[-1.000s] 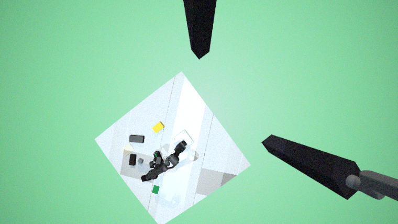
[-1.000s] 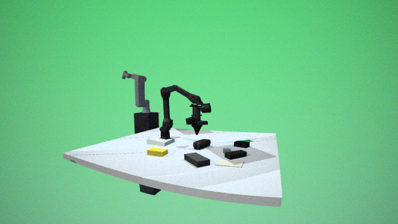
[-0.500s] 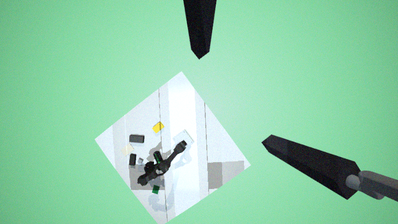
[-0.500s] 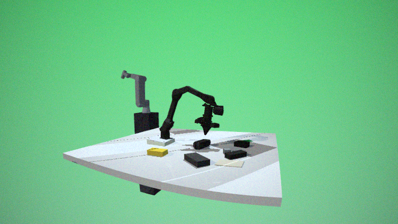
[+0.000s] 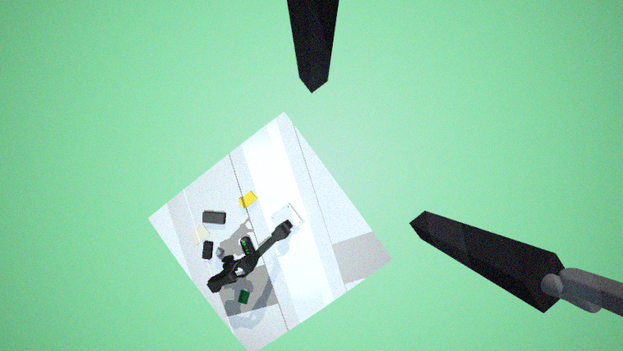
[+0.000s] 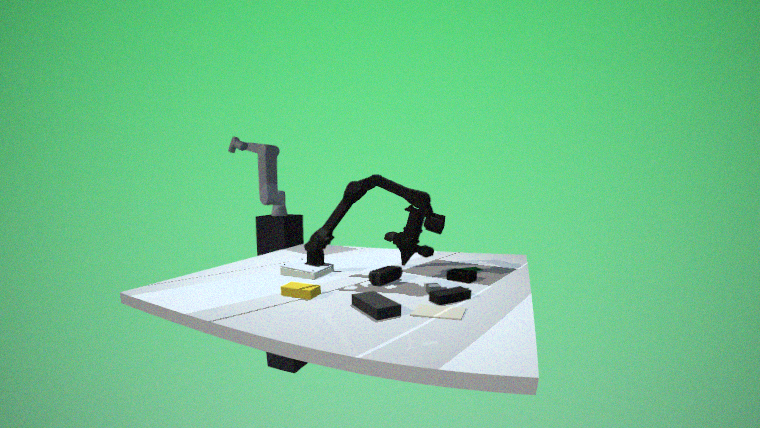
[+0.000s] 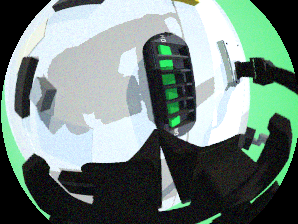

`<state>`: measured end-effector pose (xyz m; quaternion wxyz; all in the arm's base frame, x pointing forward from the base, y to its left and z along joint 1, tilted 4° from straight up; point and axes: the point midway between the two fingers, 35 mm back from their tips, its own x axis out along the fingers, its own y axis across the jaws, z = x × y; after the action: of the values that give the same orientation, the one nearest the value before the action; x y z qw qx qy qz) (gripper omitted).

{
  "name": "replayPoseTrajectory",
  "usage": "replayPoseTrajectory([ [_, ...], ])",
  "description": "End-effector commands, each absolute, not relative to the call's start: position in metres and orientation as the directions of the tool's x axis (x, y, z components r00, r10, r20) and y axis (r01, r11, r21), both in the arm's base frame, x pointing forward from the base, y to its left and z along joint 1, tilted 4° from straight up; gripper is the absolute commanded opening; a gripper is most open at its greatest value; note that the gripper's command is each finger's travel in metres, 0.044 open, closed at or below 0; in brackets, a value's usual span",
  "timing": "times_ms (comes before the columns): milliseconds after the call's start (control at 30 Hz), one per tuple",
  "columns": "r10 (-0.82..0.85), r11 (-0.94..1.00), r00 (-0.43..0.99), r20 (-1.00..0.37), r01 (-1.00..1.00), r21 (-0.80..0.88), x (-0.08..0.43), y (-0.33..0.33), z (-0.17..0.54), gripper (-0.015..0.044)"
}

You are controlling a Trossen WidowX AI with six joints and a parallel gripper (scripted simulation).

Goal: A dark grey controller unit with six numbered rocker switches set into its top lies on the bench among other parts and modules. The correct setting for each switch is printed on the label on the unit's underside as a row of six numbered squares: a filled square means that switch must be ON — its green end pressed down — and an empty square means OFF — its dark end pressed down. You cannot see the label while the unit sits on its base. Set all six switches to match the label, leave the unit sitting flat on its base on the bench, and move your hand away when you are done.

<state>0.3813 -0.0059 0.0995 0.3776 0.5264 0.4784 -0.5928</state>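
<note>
The dark grey controller unit (image 5: 248, 243) (image 6: 385, 275) (image 7: 171, 82) sits on its base on the bench, rocker switches facing up. In the wrist view, their green ends form a column on the left and their dark ends lie on the right. The green ends differ in brightness, but I cannot tell reliably which end of each switch is pressed. The label on the underside is hidden. My gripper (image 6: 404, 264) (image 7: 157, 132) is shut and empty, pointing down. In the exterior view its tips show just above and to the right of the unit, apparently without touching it.
A yellow block (image 5: 247, 198) (image 6: 301, 290), a large dark box (image 5: 214, 216) (image 6: 376, 305), a smaller dark box (image 5: 207, 249) (image 6: 449, 295), a black box (image 6: 461, 275), a small grey block (image 5: 220, 251) (image 7: 46, 95), a cream sheet (image 5: 199, 234) (image 6: 438, 312) and a green board (image 5: 243, 297) lie around.
</note>
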Motion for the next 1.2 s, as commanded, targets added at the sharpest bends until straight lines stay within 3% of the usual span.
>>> replayPoseTrajectory([
  [0, 0.072, -0.241, -0.169, -0.983, 0.954, -0.181, 0.388, -0.006, 0.099, 0.0000],
  [1167, 0.072, -0.241, -0.169, -0.983, 0.954, -0.181, 0.394, -0.006, 0.047, 0.0000],
])
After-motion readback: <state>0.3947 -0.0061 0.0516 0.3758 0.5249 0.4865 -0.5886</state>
